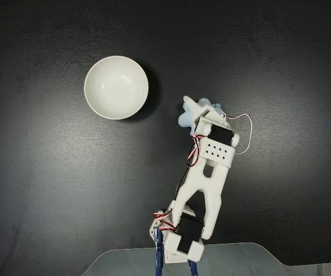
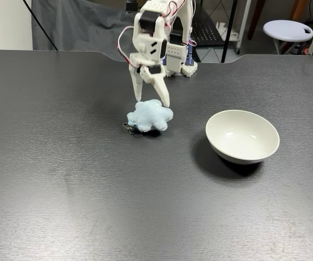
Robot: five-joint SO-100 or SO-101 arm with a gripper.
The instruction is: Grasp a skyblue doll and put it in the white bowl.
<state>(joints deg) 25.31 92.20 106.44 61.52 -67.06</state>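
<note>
You have a dark matte table (image 2: 64,179) carrying 2 things: the skyblue doll (image 2: 150,116) lying on it, and the white bowl (image 2: 242,136) standing upright, apart from the doll.

You have a matte black table (image 2: 64,179) with a faint grey sheen where the light falls on it. On it the doll (image 2: 150,116) is a pale sky blue, fluffy and even in tone, with a small dark clip at its edge. Your bowl (image 2: 242,136) is plain glossy white, unpatterned, shaded slightly cream inside in the lower fixed view. The arm (image 1: 207,172) and its gripper (image 2: 152,99) are white plastic, carrying black servo blocks and thin red, white and black wires. Behind the table you see a dark grey cloth (image 2: 75,24) and a white round stool (image 2: 288,28).
</note>
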